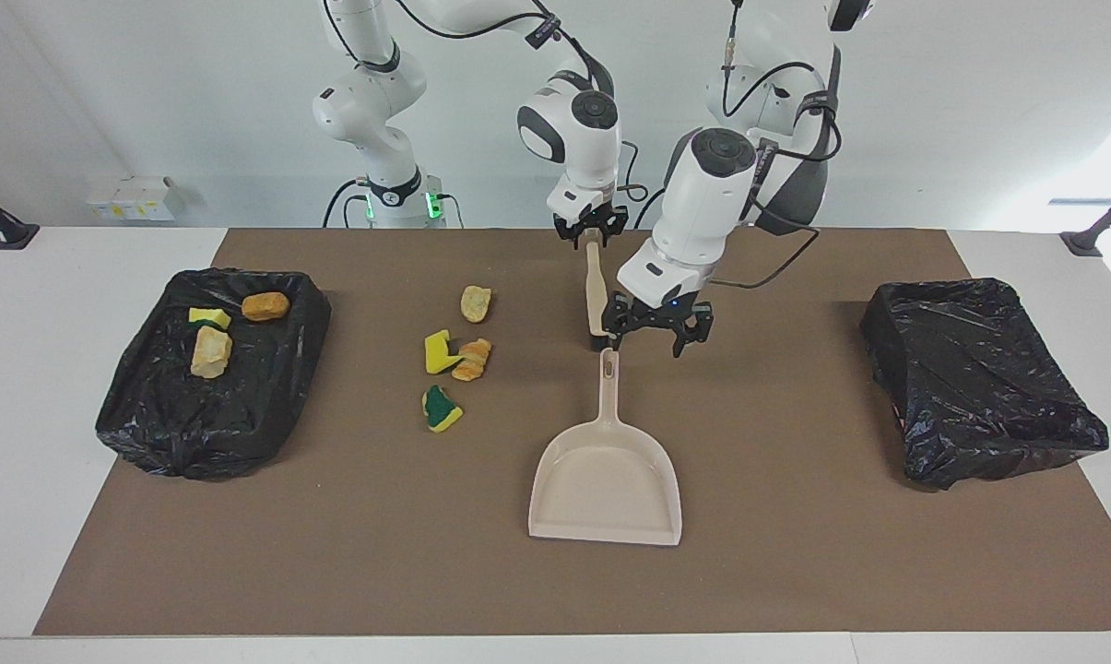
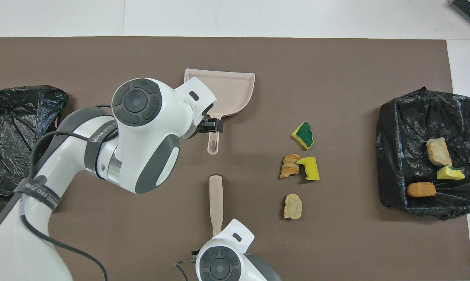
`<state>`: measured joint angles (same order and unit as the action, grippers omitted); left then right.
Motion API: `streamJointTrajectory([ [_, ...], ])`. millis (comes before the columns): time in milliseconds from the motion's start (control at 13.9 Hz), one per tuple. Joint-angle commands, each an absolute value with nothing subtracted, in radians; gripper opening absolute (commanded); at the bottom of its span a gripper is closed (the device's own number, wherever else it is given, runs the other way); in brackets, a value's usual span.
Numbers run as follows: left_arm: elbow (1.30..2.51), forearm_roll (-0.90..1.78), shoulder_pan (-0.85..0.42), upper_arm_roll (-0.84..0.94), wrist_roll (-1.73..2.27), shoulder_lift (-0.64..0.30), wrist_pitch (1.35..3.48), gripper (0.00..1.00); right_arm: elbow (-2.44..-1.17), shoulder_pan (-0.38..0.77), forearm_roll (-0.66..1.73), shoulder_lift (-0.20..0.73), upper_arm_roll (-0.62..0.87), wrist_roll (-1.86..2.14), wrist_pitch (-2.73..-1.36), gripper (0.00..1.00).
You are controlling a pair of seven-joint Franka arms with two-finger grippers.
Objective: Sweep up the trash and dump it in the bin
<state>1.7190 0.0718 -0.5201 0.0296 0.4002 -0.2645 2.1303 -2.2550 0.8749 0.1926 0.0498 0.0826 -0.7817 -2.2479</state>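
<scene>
The beige brush lies on the brown mat with its handle end toward the robots. My right gripper is down at that handle end. The beige dustpan lies flat, handle toward the brush. My left gripper hangs open high above the dustpan's handle end. Loose trash lies beside the brush toward the right arm's end: a tan lump, a yellow sponge, an orange lump and a green-yellow sponge.
A black-lined bin at the right arm's end holds an orange lump, a yellow sponge and a beige lump. A second black-lined bin sits at the left arm's end.
</scene>
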Motion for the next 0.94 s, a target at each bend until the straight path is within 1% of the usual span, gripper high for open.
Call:
streamJointTrajectory([
  [0, 1.687, 0.083, -0.538, 0.014, 0.411, -0.334, 2.163, 1.0, -2.267, 0.873, 0.213, 0.049, 0.084, -0.802, -2.275, 0.37],
  [72, 1.689, 0.084, -0.538, 0.014, 0.411, -0.339, 2.187, 1.0, -2.266, 0.873, 0.213, 0.049, 0.084, -0.802, -2.275, 0.29],
  [216, 1.703, 0.087, -0.545, 0.014, 0.408, -0.357, 2.221, 1.0, -2.255, 0.874, 0.213, 0.054, 0.083, -0.802, -2.273, 0.06],
  [288, 1.703, 0.087, -0.545, 0.014, 0.408, -0.359, 2.223, 1.0, -2.243, 0.873, 0.206, 0.064, 0.083, -0.802, -2.272, 0.0],
  [504, 1.704, 0.086, -0.59, 0.012, 0.416, -0.387, 2.236, 1.0, -2.224, 0.858, 0.201, 0.048, 0.077, -0.813, -2.232, 0.0],
  [791, 1.727, 0.086, -0.612, 0.012, 0.413, -0.405, 2.243, 1.0, -2.224, 0.799, 0.198, -0.017, 0.075, -0.874, -2.096, 0.0],
  [863, 1.717, 0.077, -0.609, 0.012, 0.41, -0.405, 2.226, 1.0, -2.224, 0.793, 0.195, -0.029, 0.071, -0.876, -2.074, 0.0],
])
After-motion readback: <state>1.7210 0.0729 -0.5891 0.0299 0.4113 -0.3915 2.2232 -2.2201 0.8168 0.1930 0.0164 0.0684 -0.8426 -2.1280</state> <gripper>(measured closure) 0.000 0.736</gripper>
